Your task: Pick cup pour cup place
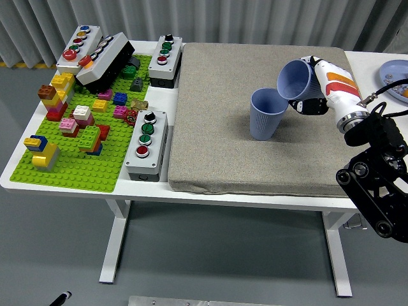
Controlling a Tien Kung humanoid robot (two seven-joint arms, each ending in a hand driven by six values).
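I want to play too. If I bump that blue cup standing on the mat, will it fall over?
Probably, yes. The upright blue ribbed cup looks thin and light, tall with a narrow base, so it may tip. Once down, it would likely roll.

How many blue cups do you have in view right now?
2. One blue cup stands upright on the grey mat. The other, the tilted cup, is held in the right hand, its mouth tipped toward the standing one's rim. None appear hidden.

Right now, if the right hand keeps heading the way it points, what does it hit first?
Probably the upright cup: the right hand points left, and its held cup already tips over that rim. Depth unclear.
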